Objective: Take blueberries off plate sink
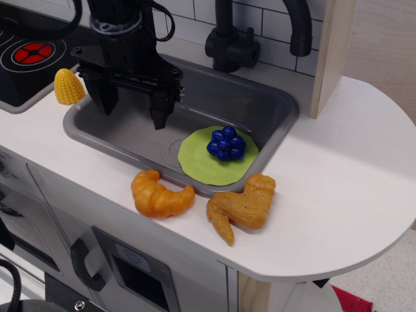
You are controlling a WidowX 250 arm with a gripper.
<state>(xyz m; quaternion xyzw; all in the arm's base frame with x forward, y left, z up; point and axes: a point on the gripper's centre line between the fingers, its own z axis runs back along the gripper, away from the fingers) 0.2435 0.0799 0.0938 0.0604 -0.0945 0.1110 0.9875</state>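
The blueberries [226, 143], a glossy dark-blue cluster, sit on the lime-green plate [201, 162]. The plate lies in the right part of the grey sink [273, 104], leaning onto the front rim. My black gripper [132, 110] hangs over the left part of the sink, to the left of the plate. Its two fingers are spread apart and nothing is between them.
A croissant [160, 194] and a fried chicken piece [244, 207] lie on the white counter in front of the sink. A yellow corn cob [67, 86] lies left of the sink beside the black stovetop [26, 58]. A black faucet [231, 39] stands behind the sink.
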